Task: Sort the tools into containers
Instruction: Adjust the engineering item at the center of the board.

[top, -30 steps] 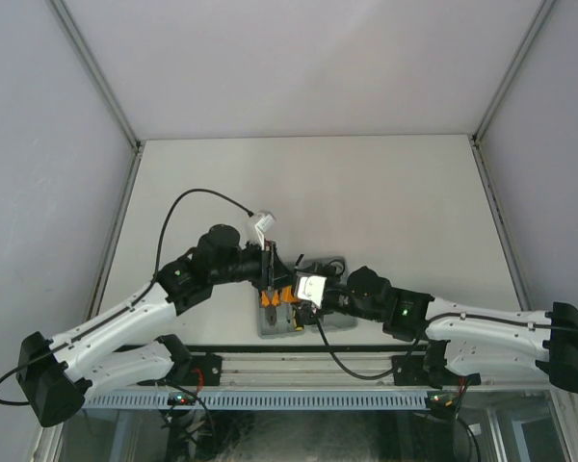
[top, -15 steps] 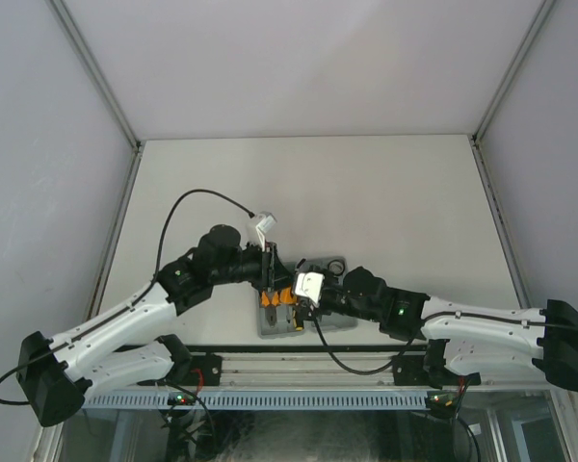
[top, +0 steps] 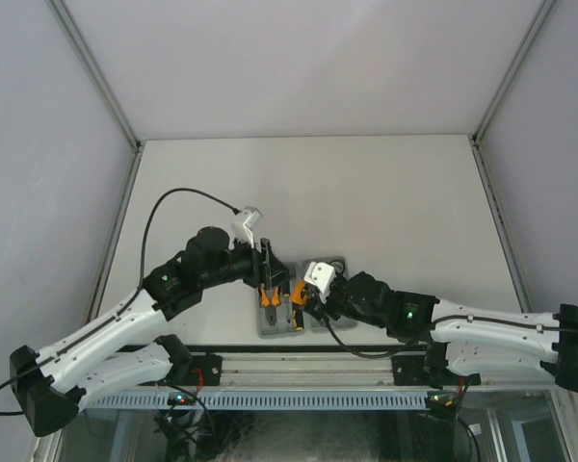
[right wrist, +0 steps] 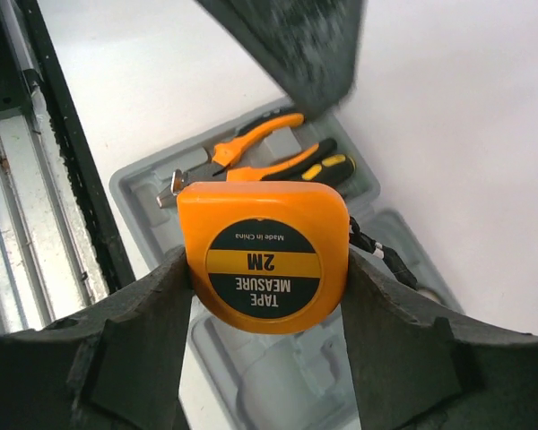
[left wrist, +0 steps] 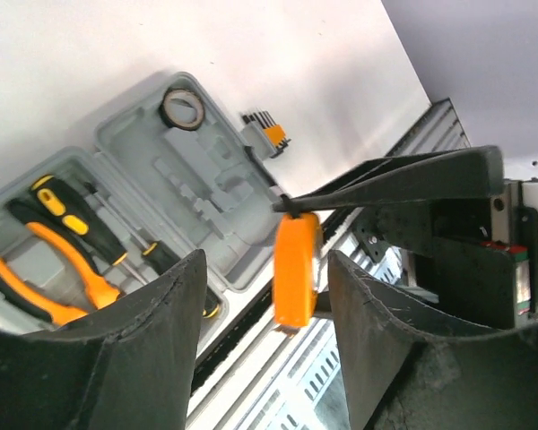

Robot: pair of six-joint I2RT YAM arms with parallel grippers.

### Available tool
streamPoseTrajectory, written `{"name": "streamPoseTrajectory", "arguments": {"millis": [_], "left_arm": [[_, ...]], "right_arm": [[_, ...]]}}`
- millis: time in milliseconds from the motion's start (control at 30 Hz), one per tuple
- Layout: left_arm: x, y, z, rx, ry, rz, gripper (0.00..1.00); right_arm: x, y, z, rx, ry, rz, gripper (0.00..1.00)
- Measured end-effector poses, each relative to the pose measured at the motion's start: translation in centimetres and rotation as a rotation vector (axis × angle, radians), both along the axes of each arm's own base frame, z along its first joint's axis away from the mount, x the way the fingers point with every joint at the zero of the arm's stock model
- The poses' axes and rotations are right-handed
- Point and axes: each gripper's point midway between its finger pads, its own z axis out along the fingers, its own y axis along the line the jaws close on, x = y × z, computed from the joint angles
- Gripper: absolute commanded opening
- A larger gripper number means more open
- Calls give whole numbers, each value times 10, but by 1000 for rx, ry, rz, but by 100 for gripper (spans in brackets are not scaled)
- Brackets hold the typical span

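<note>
From above, the left gripper (top: 267, 268) is hanging over the open grey tool case (top: 270, 330), and from here I cannot tell how far its jaws are parted. The right gripper (top: 302, 295) is reaching in from the other side, just beside the left one, carrying the orange tape measure (top: 296, 289) above the case. Through the left wrist camera, the left jaws are standing wide apart with nothing in their hold. The tape measure is showing edge-on in the gap between them, nearer the right-hand finger, pinched by the other arm's dark fingers (left wrist: 403, 175) and touching neither left finger. Beyond the jaws the case is lying open on the table (left wrist: 117, 45). The orange-handled pliers (left wrist: 49, 278) and two screwdrivers (left wrist: 67, 208) are sitting in the half beyond the left-hand finger. The small dark ring (left wrist: 181, 107) is resting in a far corner of the other half, and the bit set (left wrist: 265, 133) is lying on the table just beside that half, outside it. Through the right wrist camera, the right jaws are clamping the tape measure, both fingers pressing against its sides, its round label facing the lens. Beyond it, the pliers and a screwdriver are lying side by side in the case's recesses, and a blurred dark finger of the left gripper is hanging above them.
</note>
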Motion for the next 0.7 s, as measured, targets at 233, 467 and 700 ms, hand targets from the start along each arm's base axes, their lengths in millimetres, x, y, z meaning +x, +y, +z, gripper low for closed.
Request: {"name": "streamPoseTrajectory", "arguments": {"millis": [233,467,700], "left_arm": [[17,23,7,16,-44,137,61],[36,50,-11,102,-21,306,61],[43,65,-25,125,28,398,61]], "right_arm": [[-3,-31,-2,82,224,-268,0],[-4,-51,-27,91,460,-556,0],[7,-46,-36,87,518,-677,0]]}}
